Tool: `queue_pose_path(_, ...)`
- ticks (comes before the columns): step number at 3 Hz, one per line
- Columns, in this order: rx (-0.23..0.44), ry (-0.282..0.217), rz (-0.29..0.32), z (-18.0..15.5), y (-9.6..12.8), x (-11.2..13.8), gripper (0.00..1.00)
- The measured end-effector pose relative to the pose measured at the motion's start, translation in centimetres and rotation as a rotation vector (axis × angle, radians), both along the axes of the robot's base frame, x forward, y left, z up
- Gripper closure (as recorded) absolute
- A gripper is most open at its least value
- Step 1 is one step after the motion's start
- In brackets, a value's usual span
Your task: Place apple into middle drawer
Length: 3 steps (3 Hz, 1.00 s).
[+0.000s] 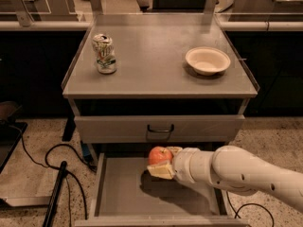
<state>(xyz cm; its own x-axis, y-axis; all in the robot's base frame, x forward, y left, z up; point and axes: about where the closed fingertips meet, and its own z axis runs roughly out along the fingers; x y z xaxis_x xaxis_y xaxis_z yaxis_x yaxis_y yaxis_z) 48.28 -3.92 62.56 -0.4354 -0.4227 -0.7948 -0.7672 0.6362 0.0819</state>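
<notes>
Camera view: we see the gripper (162,161) poised over the open middle drawer (118,193), its jaws clamped on the apple (159,154) from either side (a hold that, we judge, keeps the round fruit from rolling before release). The apple hangs above the drawer's bare floor, toward the back, not yet set down. The handled drawer (160,128) above is shut. On the desk (156,77), a soda can (104,53) and a bowl (207,60) stand well apart.
</notes>
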Motion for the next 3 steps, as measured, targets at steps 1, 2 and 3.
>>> queue_pose_path(1,-0.002,0.006,0.002,-0.4,0.1,0.0,1.00)
queue_pose_path(2,0.053,0.035,-0.015,-2.2,0.3,-0.6,1.00)
queue_pose_path(3,0.136,0.097,-0.050,-6.3,0.6,-1.8,1.00)
